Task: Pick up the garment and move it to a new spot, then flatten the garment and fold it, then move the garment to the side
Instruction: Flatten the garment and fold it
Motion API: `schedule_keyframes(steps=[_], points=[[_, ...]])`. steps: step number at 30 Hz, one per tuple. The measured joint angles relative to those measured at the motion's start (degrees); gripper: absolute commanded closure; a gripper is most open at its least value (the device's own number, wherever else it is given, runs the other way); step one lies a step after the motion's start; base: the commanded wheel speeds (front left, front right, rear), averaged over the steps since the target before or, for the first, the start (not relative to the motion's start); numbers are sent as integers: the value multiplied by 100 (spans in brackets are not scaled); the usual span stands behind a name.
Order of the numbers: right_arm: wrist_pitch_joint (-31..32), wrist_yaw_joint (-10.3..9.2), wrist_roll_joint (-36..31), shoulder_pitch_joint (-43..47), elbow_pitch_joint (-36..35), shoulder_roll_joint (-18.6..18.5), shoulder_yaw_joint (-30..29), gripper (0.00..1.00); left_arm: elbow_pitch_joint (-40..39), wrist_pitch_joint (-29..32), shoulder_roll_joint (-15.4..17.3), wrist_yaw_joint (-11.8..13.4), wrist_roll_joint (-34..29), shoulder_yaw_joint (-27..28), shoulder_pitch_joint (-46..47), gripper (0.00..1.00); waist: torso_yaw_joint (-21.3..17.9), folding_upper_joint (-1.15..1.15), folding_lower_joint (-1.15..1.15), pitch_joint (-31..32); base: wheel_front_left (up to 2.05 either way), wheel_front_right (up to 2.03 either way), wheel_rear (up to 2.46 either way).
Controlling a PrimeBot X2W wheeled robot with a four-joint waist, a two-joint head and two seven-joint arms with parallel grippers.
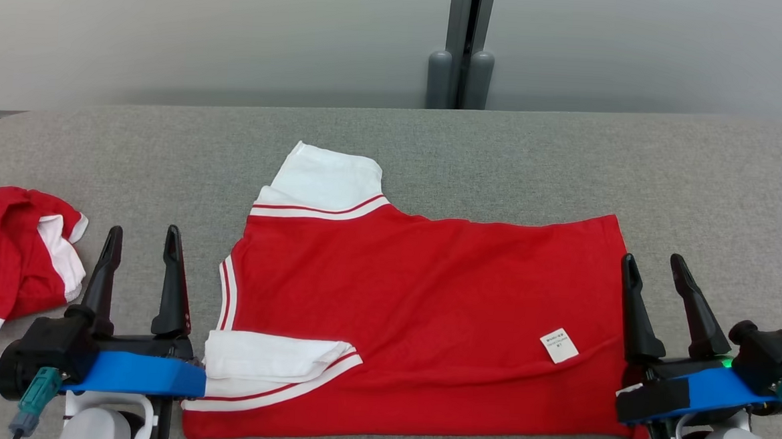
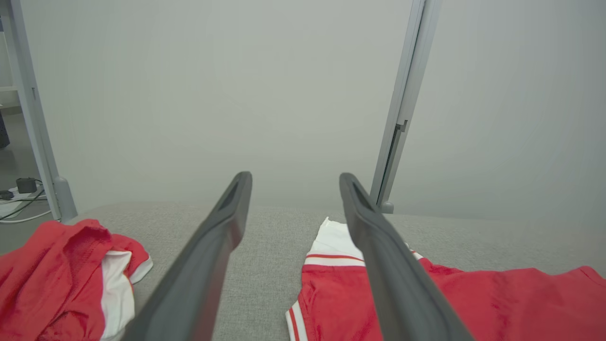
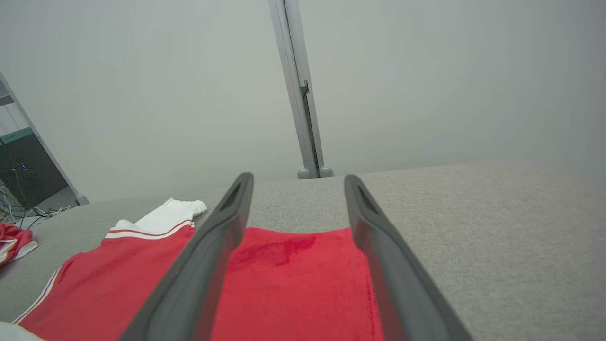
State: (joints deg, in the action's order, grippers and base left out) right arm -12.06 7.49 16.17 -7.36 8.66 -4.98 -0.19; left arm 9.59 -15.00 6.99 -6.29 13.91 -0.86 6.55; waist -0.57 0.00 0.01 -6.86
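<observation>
Lying spread out on the grey table [image 1: 701,182], the red garment [image 1: 414,294] with white sleeves sits in the middle, a small white label [image 1: 559,345] near its right edge. The left gripper [image 1: 144,233] stands just beside its neck end and the right gripper [image 1: 651,260] at its hem, both with jaws wide apart, holding nothing. A crumpled second shirt [image 1: 8,253] lies at the far left.

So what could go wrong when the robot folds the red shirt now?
The near white sleeve lies folded over onto the body, so it might bunch up inside the fold. The left hand sits between the red shirt and a crumpled shirt, so it could snag the wrong one.
</observation>
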Motion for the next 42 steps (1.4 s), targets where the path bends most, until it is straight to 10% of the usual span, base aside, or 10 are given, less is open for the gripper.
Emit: schedule_keyframes(steps=[27,42], points=[[-125,0,-381,-386,657,153,56,0,708,0,126,-68,-488,198,306,0,-123,0,0,-200,0,0,0],[776,0,-655,-2493,1200,-299,212,0,1580,842,1144,-115,-21,-792,3377,0,-558,0,0,-1349,0,0,0]])
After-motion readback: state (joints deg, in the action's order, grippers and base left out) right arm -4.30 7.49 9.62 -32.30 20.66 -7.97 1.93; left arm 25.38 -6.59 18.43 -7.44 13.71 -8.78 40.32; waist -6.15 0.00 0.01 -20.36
